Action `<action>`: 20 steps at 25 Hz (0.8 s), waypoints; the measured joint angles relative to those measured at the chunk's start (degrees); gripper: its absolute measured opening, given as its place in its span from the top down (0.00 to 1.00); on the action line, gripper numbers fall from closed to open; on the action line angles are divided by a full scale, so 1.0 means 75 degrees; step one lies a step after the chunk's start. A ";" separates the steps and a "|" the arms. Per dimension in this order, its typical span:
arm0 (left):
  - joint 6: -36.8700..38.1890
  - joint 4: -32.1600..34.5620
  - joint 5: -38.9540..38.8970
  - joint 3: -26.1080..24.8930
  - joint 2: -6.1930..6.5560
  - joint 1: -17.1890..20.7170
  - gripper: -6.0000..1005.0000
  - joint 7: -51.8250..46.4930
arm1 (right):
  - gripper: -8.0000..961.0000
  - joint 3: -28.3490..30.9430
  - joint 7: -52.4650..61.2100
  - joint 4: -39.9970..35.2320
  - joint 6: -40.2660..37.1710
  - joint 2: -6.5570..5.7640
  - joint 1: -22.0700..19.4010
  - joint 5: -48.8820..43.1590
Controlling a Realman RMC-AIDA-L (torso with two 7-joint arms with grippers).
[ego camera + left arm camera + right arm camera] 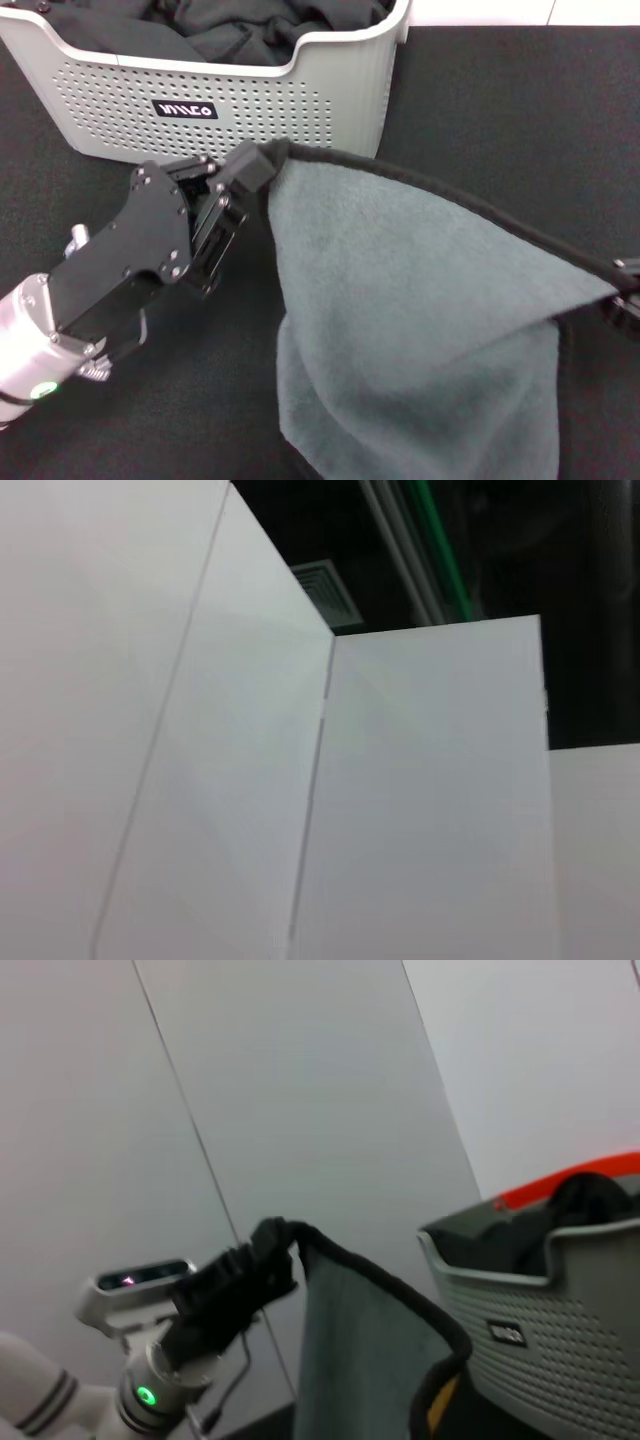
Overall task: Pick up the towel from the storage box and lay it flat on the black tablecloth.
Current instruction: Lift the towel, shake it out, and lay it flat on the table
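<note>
Towel (420,330) hangs stretched between left claw (262,172), clamped on one corner, and right claw (625,290), grip unclear.

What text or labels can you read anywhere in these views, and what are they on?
Small black label on the storage box: white letters, shown upright in the head view, too stylised to read for certain.
Same label in the right wrist view: too blurred to read.
No other text is visible.
</note>
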 joint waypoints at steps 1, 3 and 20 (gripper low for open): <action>-0.0082 -0.0001 0.0008 -0.0048 -0.0020 -0.0005 0.97 0.0079 | 0.99 0.0014 -0.0039 0.0084 -0.0135 0.0000 0.0132 -0.0075; -0.0395 -0.0004 0.0008 -0.0102 -0.0070 -0.0019 0.97 0.0367 | 0.99 0.0012 -0.0129 0.0209 -0.0376 -0.0001 0.0318 -0.0193; -0.2432 -0.0019 -0.0605 -0.0095 -0.0213 -0.0333 0.97 0.2093 | 0.99 -0.0182 -0.0310 0.1498 -0.2761 0.0060 0.1803 -0.0577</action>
